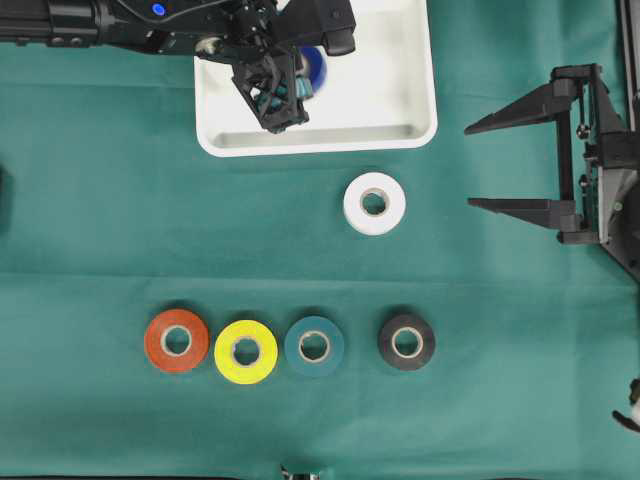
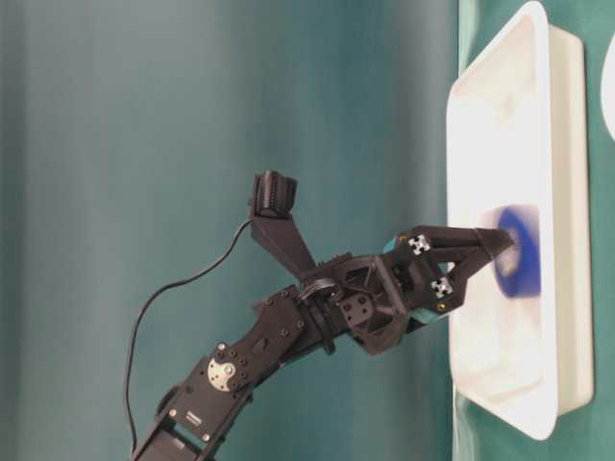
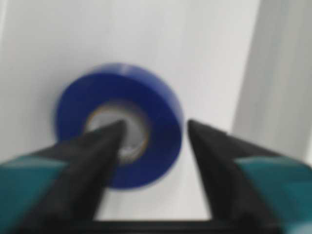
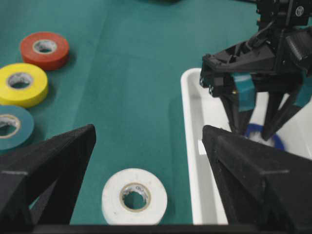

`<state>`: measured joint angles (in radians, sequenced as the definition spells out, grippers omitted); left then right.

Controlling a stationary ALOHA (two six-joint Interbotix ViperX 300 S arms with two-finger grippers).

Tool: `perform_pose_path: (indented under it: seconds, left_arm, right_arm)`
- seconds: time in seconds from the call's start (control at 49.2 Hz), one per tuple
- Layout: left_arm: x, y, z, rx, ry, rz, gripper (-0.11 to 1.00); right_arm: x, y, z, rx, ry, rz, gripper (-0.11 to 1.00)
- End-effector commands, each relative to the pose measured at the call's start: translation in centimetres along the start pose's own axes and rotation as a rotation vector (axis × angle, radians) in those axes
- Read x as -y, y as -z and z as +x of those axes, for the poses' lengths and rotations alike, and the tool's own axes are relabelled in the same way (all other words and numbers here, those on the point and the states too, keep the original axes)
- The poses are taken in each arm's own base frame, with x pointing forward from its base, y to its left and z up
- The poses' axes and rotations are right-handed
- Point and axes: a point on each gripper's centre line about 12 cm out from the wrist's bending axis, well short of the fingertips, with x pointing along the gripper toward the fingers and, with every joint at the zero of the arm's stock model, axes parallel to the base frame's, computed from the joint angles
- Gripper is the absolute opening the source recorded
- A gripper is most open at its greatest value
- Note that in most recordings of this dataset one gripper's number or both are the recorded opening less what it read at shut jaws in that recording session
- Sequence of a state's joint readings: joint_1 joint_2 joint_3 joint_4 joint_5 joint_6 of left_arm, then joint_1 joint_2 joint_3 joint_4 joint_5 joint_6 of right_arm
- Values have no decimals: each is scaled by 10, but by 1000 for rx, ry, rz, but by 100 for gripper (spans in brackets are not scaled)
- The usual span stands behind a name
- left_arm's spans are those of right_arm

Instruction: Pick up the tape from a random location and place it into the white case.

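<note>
A blue tape [image 1: 316,66] roll is dropping into the white case [image 1: 400,110] at the table's far edge. My left gripper [image 1: 300,88] hangs over it, open: one finger sits in the roll's hole, the other stands clear of its outer wall with a gap. The left wrist view shows the blue tape [image 3: 146,97] dropping to the case floor [image 3: 204,48] between those fingers [image 3: 155,124]. From table level the tips [image 2: 504,245] touch the roll [image 2: 519,252]. My right gripper [image 1: 468,166] stays wide open at the right, holding nothing.
A white roll [image 1: 390,215] lies on the green cloth just in front of the case. A row of red [image 1: 160,340], yellow [image 1: 230,365], teal [image 1: 296,350] and black [image 1: 425,345] rolls lies nearer the front edge.
</note>
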<state>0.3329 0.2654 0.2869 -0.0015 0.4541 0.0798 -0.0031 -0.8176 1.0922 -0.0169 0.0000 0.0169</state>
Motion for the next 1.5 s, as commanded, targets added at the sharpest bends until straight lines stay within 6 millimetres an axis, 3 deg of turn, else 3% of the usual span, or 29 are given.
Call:
perform_pose_path:
  seconds: [0.0,0.081,0.142,0.386,0.508,1.28,1.484]
  left_arm:
    - [-1,-10,-9,38,-3,2,74]
    - [-1,-10,-9,38,-4,3,93]
    - [-2,-11,-9,40,-4,3,99]
    - [-2,-11,-12,41,-5,4,99]
    - [-2,-17,-25,53,-5,3,99]
    - [1,-73,-189,155,-6,20,99]
    - [1,-69,-210,183,-7,18,99]
  right_arm:
    - [0,-10,1,25,0,2,90]
    - [0,-10,1,25,1,2,90]
    - [0,-10,1,25,1,2,90]
    - [0,-10,1,25,1,2,90]
    - [0,-11,1,26,1,2,90]
    - [0,-13,0,31,1,2,90]
    - [0,-13,0,32,1,2,90]
